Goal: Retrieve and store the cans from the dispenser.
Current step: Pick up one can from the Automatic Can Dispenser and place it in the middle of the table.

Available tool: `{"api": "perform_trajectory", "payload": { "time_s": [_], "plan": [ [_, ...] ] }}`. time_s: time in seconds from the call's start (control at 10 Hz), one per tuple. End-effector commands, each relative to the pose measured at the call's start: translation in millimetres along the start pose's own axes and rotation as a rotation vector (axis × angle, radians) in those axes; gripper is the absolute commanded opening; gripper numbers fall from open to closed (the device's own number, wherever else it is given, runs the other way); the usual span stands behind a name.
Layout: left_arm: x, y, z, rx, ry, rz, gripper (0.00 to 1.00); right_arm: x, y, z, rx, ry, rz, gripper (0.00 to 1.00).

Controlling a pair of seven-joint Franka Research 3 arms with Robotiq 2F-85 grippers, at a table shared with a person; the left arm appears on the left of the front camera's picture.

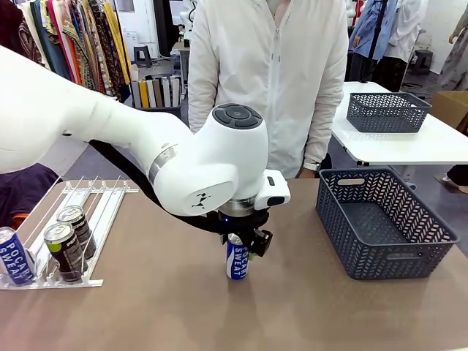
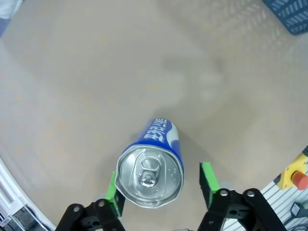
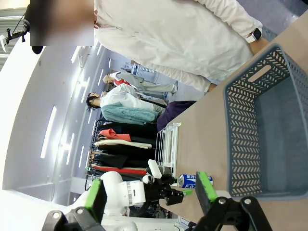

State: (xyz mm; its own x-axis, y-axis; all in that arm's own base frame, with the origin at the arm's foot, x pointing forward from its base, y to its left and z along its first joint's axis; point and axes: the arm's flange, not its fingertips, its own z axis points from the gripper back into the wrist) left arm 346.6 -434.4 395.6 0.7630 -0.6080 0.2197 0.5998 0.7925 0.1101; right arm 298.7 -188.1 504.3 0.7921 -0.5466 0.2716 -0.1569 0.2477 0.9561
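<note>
Left gripper (image 2: pixel 160 186), jaws parted loosely around the upright blue can (image 1: pixel 237 262) mid-table, stands straight over it, with the grey basket (image 1: pixel 395 257) off to the right.

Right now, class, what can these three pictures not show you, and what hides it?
1. Front view: the white arm covers the left pincer; pad contact with the slim blue aluminium can is unclear.
2. Front view: left edge crops the flat white wire dispenser; can count unknown.
3. Right wrist view: right edge crops the dark grey lattice plastic basket's floor.
</note>
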Motion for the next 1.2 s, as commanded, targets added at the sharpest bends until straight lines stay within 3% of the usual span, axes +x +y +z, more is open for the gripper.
{"api": "perform_trajectory", "payload": {
  "time_s": [0.0,0.3,0.5,0.8,1.0,1.1],
  "plan": [
    [3.2,3.1,10.3,-0.008,-0.022,0.023,1.0,3.6,2.0,-1.5,0.02,-0.012,0.015,1.0],
    [-10.6,27.6,59.1,-0.082,-0.042,0.034,1.0,3.6,2.0,-1.5,0.02,-0.012,0.015,1.0],
    [-37.8,73.1,118.2,-0.144,-0.103,0.036,1.0,3.6,2.0,-1.5,0.02,-0.012,0.015,1.0],
    [-86.6,187.9,184.9,-0.284,-0.146,0.164,1.0,3.6,2.0,-1.5,0.02,-0.012,0.015,1.0],
    [-132.8,273.4,206.5,-0.429,-0.212,0.309,1.0,3.6,2.0,-1.5,0.02,-0.012,0.015,1.0],
    [-147.5,297.3,208.8,-0.448,-0.228,0.366,1.0,3.6,2.0,-1.5,0.02,-0.012,0.015,1.0]
  ]
}}
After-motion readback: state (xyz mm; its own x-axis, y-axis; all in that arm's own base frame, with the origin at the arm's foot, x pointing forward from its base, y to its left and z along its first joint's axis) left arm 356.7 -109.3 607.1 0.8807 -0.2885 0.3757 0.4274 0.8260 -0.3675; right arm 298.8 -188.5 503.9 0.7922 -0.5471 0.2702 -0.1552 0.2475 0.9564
